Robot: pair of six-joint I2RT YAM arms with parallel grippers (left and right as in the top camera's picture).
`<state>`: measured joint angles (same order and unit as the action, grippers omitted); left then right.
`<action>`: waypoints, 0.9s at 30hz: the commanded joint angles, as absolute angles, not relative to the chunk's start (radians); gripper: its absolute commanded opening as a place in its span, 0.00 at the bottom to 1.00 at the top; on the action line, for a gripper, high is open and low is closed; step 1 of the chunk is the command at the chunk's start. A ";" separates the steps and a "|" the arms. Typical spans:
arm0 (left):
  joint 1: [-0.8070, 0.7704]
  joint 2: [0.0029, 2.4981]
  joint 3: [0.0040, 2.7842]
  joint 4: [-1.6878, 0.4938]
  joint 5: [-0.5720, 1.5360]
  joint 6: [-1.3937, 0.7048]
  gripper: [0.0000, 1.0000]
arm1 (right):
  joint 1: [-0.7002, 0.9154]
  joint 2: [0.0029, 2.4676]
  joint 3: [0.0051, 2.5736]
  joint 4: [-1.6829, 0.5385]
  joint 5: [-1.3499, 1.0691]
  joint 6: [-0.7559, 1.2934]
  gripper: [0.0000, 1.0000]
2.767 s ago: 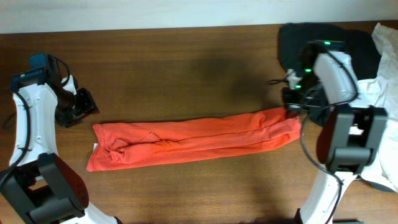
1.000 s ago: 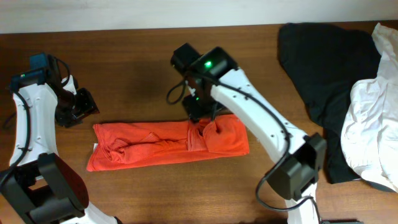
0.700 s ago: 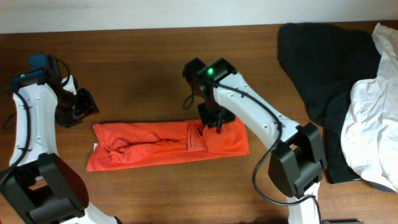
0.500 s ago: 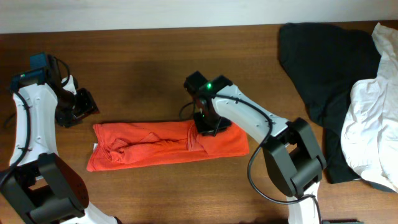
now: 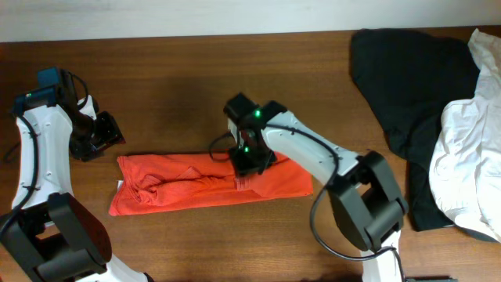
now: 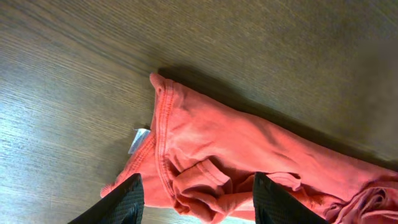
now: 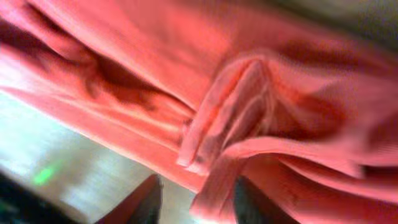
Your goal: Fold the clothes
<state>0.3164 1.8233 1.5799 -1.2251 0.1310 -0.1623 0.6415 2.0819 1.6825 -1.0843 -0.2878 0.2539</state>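
The red-orange T-shirt (image 5: 180, 184) lies as a long band across the table's middle, its right end folded over to the left. My right gripper (image 5: 244, 160) is low over the edge of that folded layer. In the right wrist view its fingers (image 7: 198, 202) are apart, with a ridge of the shirt (image 7: 186, 74) partly between them. My left gripper (image 5: 98, 137) is open and empty, just beyond the shirt's left end. The left wrist view shows that gripper (image 6: 196, 202) over the shirt's hem and white tag (image 6: 249, 155).
A black garment (image 5: 415, 70) and a white garment (image 5: 470, 149) lie piled at the table's right side. Bare wood table (image 5: 196, 78) lies behind the shirt and in front of it.
My right gripper carried the shirt's right end leftward and laid it over the middle. Since then the shirt has kept its shape and the gripper has shifted left along it. The left arm has not moved.
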 commanded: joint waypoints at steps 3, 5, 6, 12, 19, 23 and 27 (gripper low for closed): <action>0.317 1.824 1.573 -1.230 0.134 -0.170 0.56 | 0.598 1.942 1.934 -1.243 -0.048 0.237 0.49; 0.317 1.824 1.573 -1.230 0.134 -0.170 0.56 | 0.595 1.940 1.933 -1.293 -0.044 0.245 0.45; 0.317 1.824 1.573 -1.230 0.134 -0.170 0.56 | 0.595 1.945 1.923 -1.314 -0.043 0.249 0.44; 0.317 1.824 1.573 -1.227 0.134 -0.170 0.56 | 0.597 1.968 1.730 -1.306 -0.070 0.296 0.44; 0.317 1.824 1.573 -1.227 0.134 -0.170 0.56 | 0.597 1.970 1.407 -1.012 -0.267 0.296 0.44; 0.317 1.824 1.573 -1.231 0.134 -0.170 0.56 | 0.611 1.970 1.359 -0.840 -0.364 0.292 0.44; 0.317 1.824 1.573 -1.238 0.134 -0.170 0.56 | 0.651 1.970 1.360 -0.818 -0.382 0.278 0.44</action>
<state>0.3164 1.8233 1.5799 -1.2324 0.1310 -0.1623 0.6167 1.9713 1.3647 -0.8204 -0.3248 0.2878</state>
